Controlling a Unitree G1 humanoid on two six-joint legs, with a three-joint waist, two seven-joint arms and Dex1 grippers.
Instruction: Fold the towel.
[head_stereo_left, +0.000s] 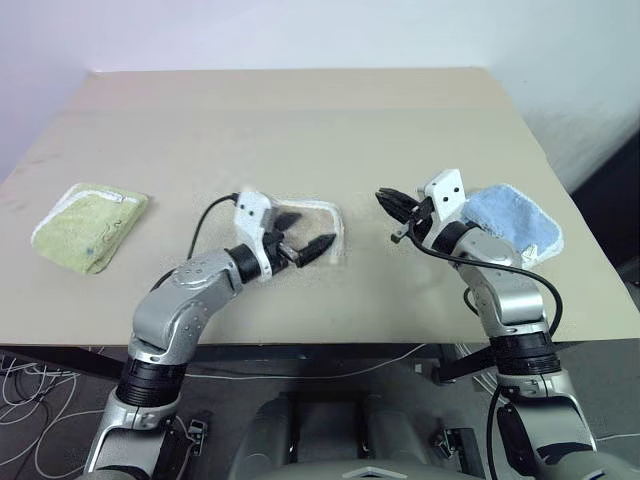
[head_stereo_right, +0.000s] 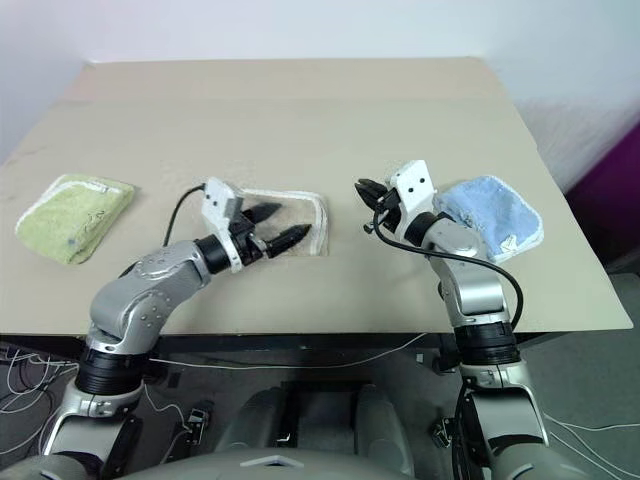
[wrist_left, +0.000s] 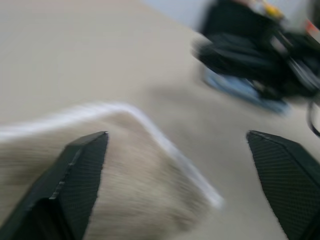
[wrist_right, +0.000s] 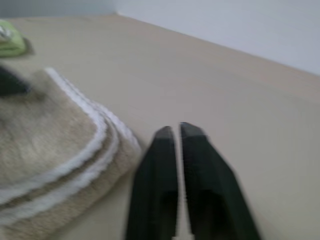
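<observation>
I see a wide tan table (head_stereo_left: 300, 130) running from the near edge back to a pale, lilac-tinted wall (head_stereo_left: 250, 30). The tabletop is matte and evenly lit, with soft shadows. To my right the wall (head_stereo_left: 590, 90) is white, and a dark strip (head_stereo_left: 615, 190) stands beside it past the table's right edge. Under the front edge I see grey floor (head_stereo_left: 40, 420) with loose white cables (head_stereo_left: 30, 385) lying on it at the left.
</observation>
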